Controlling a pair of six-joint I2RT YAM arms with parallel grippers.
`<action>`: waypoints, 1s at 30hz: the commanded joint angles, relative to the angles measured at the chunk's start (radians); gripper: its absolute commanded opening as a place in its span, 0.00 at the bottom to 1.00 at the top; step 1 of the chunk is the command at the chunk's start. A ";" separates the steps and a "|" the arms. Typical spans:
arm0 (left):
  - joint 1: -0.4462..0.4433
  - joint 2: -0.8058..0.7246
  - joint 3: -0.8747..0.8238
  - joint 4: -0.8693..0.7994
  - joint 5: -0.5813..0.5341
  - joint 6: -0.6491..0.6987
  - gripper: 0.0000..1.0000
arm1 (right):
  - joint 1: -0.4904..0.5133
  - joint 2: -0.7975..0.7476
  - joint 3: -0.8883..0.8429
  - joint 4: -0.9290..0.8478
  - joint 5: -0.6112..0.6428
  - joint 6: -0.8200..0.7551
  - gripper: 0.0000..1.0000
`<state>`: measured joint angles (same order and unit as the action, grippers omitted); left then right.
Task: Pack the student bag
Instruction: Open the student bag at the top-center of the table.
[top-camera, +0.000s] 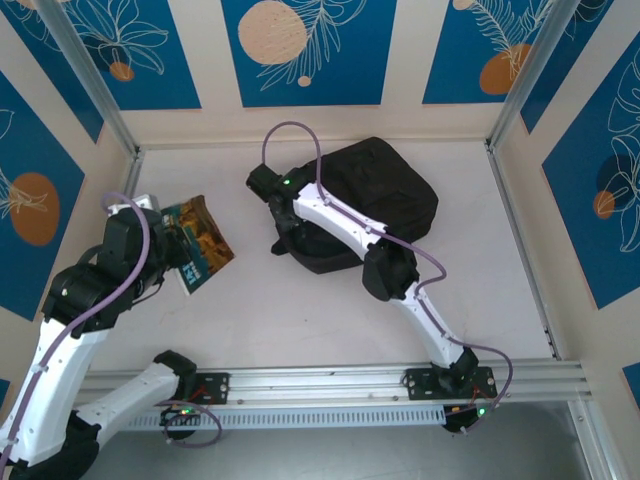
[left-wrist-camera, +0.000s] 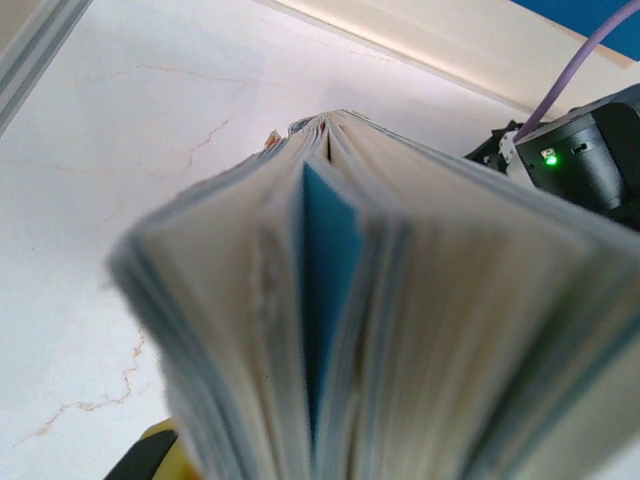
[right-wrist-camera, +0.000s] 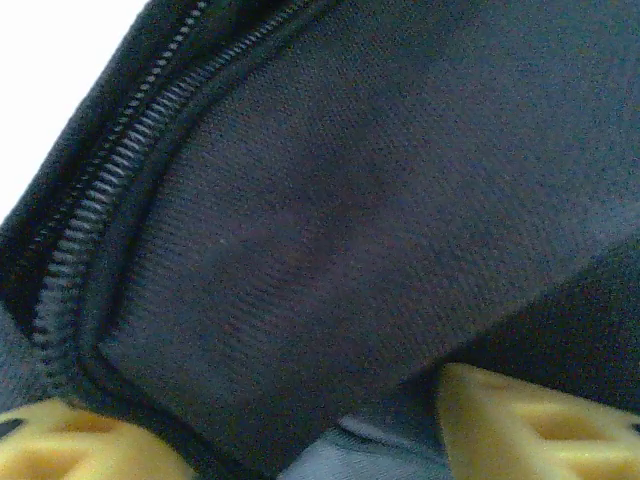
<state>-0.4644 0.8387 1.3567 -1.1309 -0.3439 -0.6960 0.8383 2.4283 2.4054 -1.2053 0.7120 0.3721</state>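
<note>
The student bag (top-camera: 385, 185), a big soft black backpack, lies at the back middle of the table. My right gripper (top-camera: 272, 195) is at its upper left corner. In the right wrist view its yellow fingers (right-wrist-camera: 530, 420) stand on either side of a flat fold of the bag's fabric (right-wrist-camera: 330, 230) beside a zipper (right-wrist-camera: 110, 190), still open and closing on it. My left gripper (top-camera: 168, 232) is shut on a book (top-camera: 203, 245) with a colourful cover, held above the left of the table. The book's fanned page edges (left-wrist-camera: 380, 300) hide the left fingers.
The pale marble-pattern table (top-camera: 300, 320) lies bare between the book and the bag. Metal frame posts (top-camera: 520, 180) and cream walls bound the sides and back. The right arm's black wrist with its green light (left-wrist-camera: 590, 150) shows beyond the book.
</note>
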 joint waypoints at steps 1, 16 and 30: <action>0.017 -0.015 -0.003 0.055 0.010 0.016 0.00 | -0.005 -0.037 0.070 -0.016 0.084 0.003 0.40; 0.020 0.052 -0.101 0.254 0.321 -0.001 0.00 | -0.074 -0.349 0.019 -0.067 -0.010 -0.035 0.00; 0.018 0.107 -0.249 0.725 0.684 -0.215 0.00 | -0.250 -0.375 0.263 -0.275 -0.604 0.019 0.00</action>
<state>-0.4541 0.9485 1.0946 -0.5919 0.2363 -0.8597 0.6212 2.0575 2.5229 -1.4620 0.3210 0.3676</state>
